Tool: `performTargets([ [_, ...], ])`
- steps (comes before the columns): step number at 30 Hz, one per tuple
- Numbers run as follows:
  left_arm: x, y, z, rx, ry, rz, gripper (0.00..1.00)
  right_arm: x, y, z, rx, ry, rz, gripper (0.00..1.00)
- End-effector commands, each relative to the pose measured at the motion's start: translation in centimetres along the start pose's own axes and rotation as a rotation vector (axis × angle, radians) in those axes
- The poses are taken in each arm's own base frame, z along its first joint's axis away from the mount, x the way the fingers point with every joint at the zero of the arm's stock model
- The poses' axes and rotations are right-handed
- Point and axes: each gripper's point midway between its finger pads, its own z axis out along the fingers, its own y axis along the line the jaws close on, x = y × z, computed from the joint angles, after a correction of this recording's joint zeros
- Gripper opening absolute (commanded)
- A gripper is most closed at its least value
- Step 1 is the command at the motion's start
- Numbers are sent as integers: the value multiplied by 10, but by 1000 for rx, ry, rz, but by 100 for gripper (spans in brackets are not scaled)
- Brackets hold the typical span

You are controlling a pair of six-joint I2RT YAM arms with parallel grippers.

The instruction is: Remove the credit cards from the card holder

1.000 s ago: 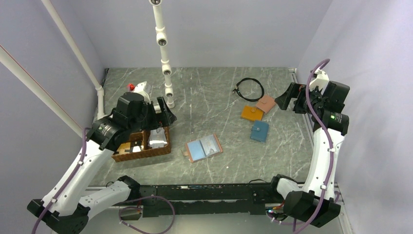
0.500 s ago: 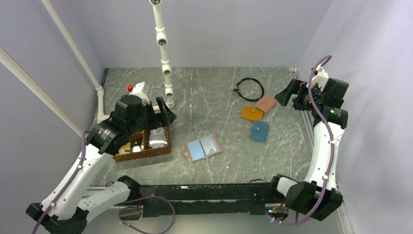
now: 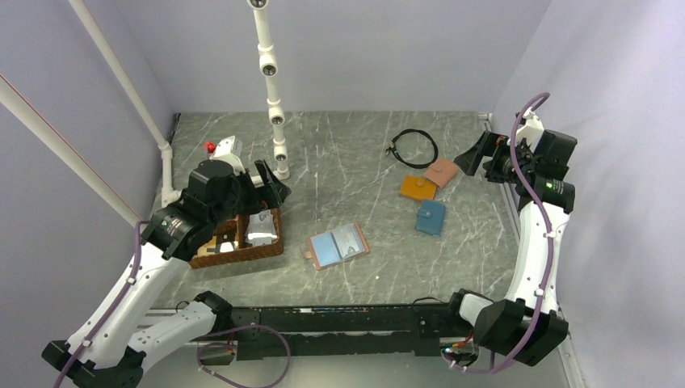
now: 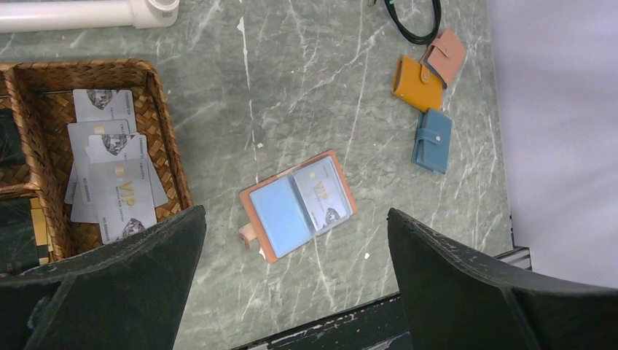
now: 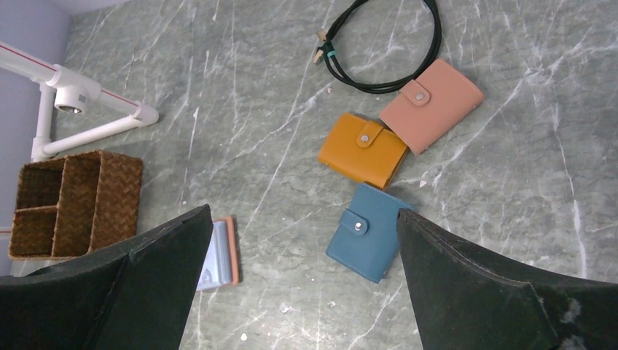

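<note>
The card holder (image 3: 338, 245) lies open and flat on the worktop (image 3: 355, 162), midway between the two arms, its light-blue pockets facing up and its snap tab poking out at the near left corner. Lying open this way, it leaves the pocket mouths free to reach from above. One of the credit cards (image 4: 323, 197) shows in the right-hand pocket. The left-hand pocket looks empty, though we cannot rule out a card under the blue film.

Left of the card holder and just beside it stands a woven basket (image 4: 171, 146), and in its nearest compartment several silver cards (image 4: 109, 175) lie overlapping. We judge these were put there to keep them apart from the holder, so the work seems largely done, with at least one card left.

Beyond the card holder to the right, well apart from it, three closed wallets cluster: an orange wallet (image 5: 362, 149), a teal-blue wallet (image 5: 368, 233) and a pink closed wallet (image 5: 431, 106), the pink one touching a black cable loop (image 5: 386, 44). None of them belongs to the job.

The left jaws hang spread wide and empty above the basket, left of the card holder, and their camera takes in both. The right jaws, equally spread and empty, hover high to the right of the closed wallets, far from the holder.
</note>
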Motion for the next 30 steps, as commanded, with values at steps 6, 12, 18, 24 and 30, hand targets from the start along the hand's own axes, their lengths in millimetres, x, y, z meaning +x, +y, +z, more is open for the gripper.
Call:
performTargets([
  [6,-7,0,-4,-3,-34,-36,100,-11,6,-2,-27,-49,-16,100],
  [12,-9,1,-7,11,-71,-54,99,-10,9,2,-60,-43,-1,100],
  [18,-19,-3,-6,22,-108,-35,99,-8,7,7,-67,-34,12,100],
  [24,-21,-4,-3,23,-114,-19,99,-3,5,8,-64,-26,20,100],
  [30,-16,0,-3,17,-112,-34,99,2,4,10,-72,-19,26,100],
])
